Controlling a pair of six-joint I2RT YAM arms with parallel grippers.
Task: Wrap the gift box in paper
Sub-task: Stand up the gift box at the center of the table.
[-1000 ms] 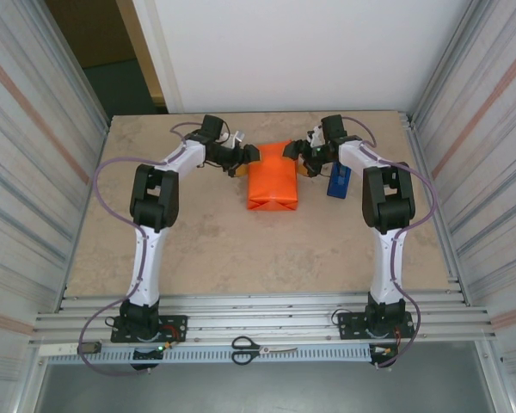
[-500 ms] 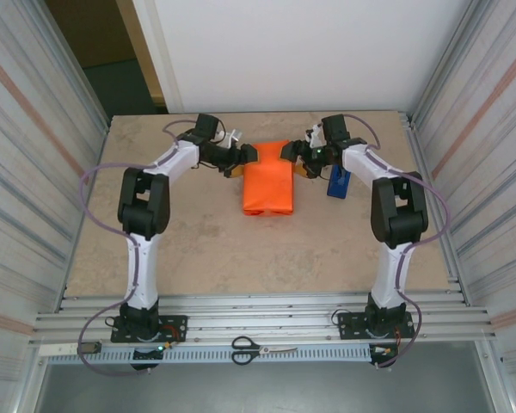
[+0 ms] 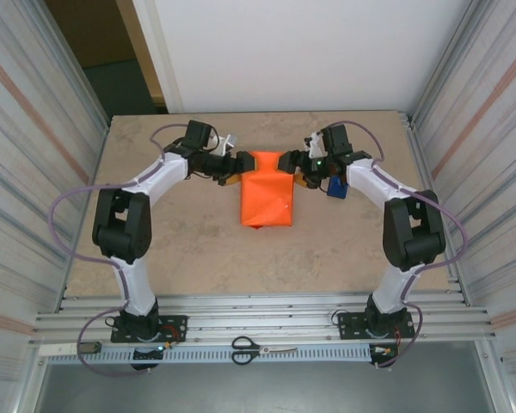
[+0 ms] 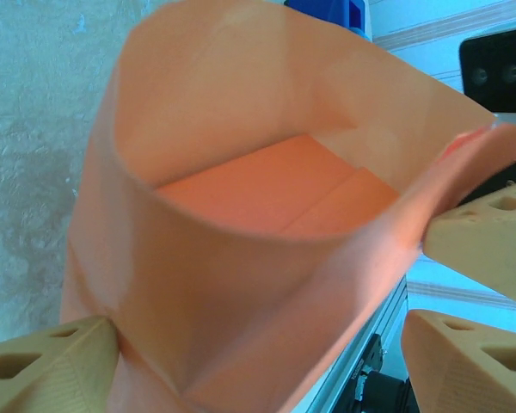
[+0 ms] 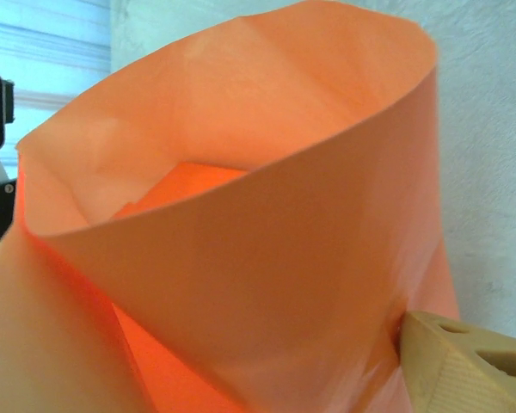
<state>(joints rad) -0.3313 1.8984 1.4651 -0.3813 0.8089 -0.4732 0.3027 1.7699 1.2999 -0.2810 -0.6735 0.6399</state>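
The gift box is sitting inside a sleeve of orange paper, showing as a flat, brighter orange face deep in the opening. The parcel is tilted up a little far of the middle of the table, with its far end raised and its long axis running near to far. The near end is looking folded over, while the far end is gaping open as a loose, rounded mouth with soft, unfolded edges.

That open far end is what the next move is hinging on, I'd judge. It is right between the two pincers, neither one nearer than the other.

The left gripper is reaching in from the left with its jaws spread wide. One finger is resting against the paper's lower corner and the other is standing clear of it, so it is gripping nothing.

The right gripper is coming in from the right. One finger is touching the sleeve wall and the paper is hiding its partner, but the jaws are open, so it is merely touching.

A blue tape dispenser is waiting just right of the right gripper.
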